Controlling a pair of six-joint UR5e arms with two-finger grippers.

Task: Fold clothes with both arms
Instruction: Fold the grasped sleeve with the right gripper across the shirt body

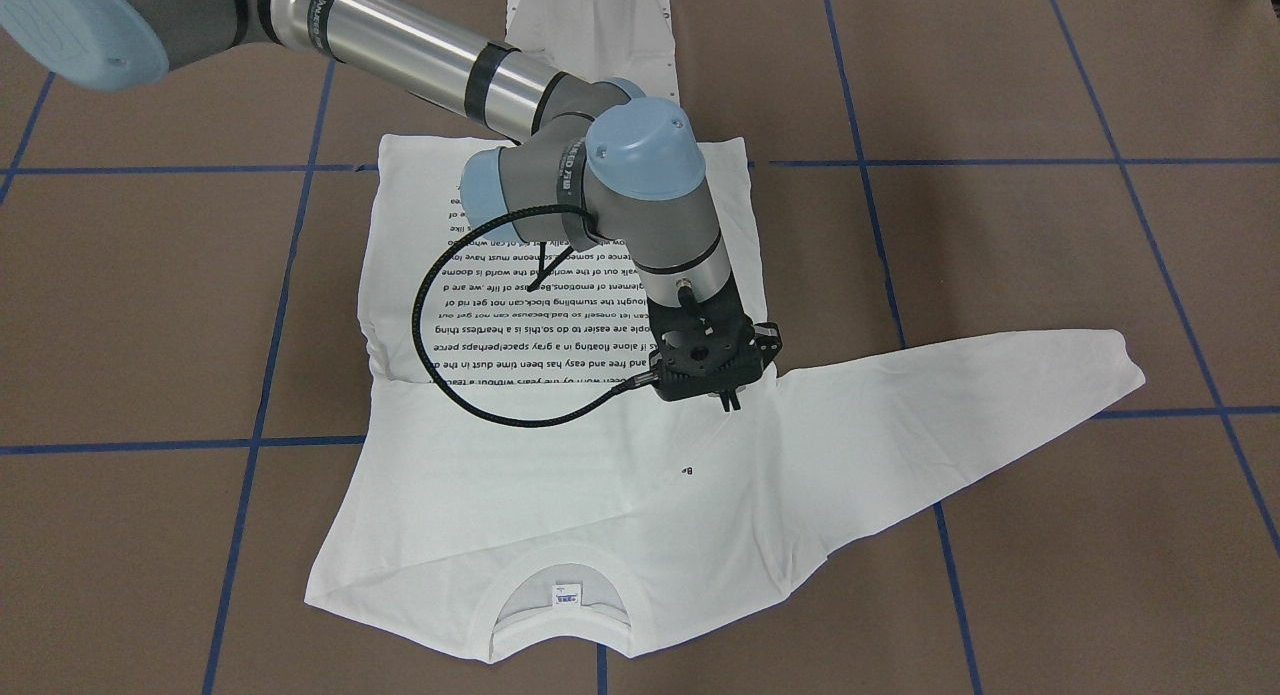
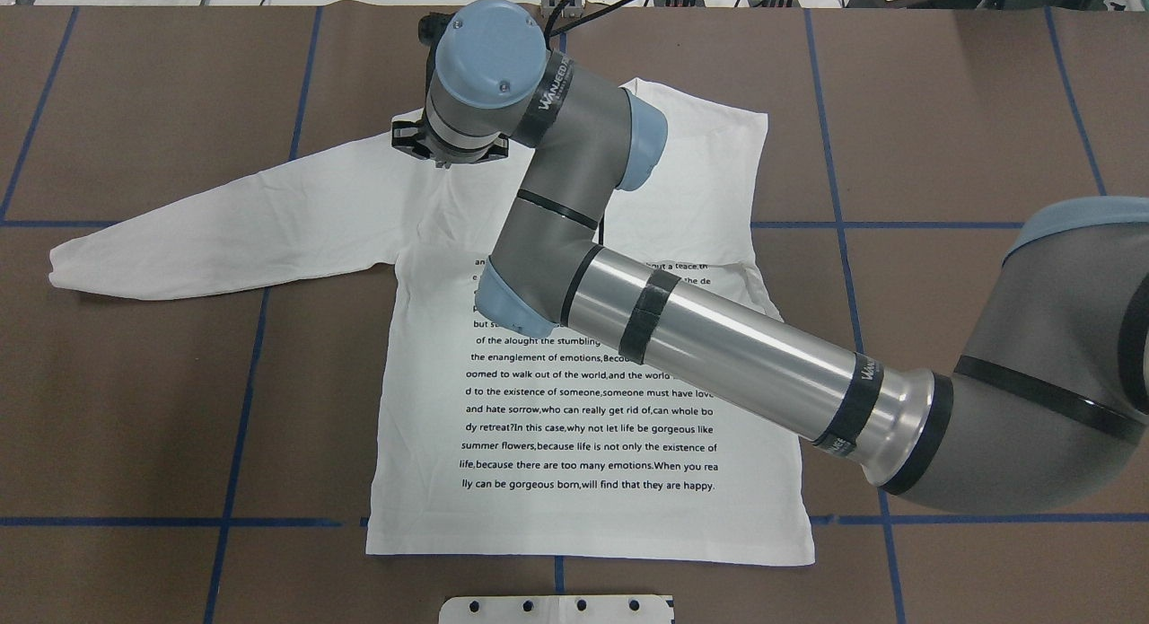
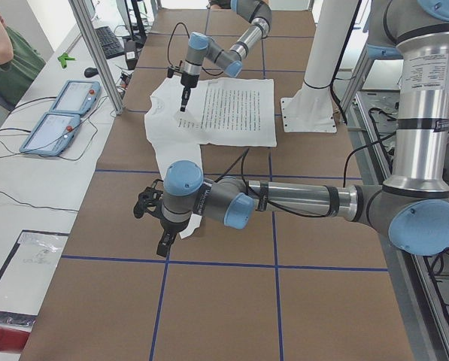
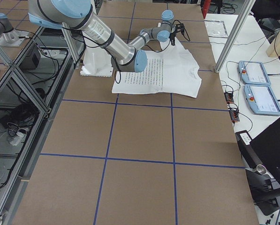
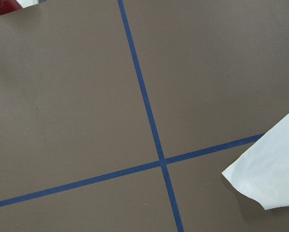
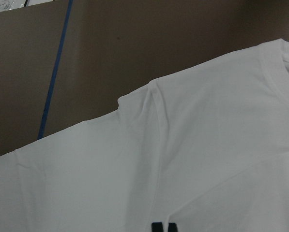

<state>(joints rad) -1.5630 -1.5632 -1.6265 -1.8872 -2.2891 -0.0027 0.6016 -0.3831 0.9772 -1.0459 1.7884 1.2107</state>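
Observation:
The white long-sleeved T-shirt (image 1: 560, 475) lies flat with its text side up, collar and neck label (image 1: 565, 597) toward the far edge. One sleeve (image 2: 224, 220) stretches out to the robot's left, and the other side is folded in over the chest. My right gripper (image 1: 730, 403) points down at the shoulder of the stretched sleeve with its fingers closed on the lifted cloth. My left gripper (image 3: 164, 244) hovers beside the sleeve's cuff (image 5: 275, 164). It shows only in the exterior left view, so I cannot tell whether it is open.
The robot's white pedestal plate (image 2: 556, 609) sits at the table's near edge. Blue tape lines (image 5: 144, 101) cross the brown tabletop. Teach pendants (image 3: 59, 113) and cables lie on the side bench, and a person (image 3: 2, 45) sits there.

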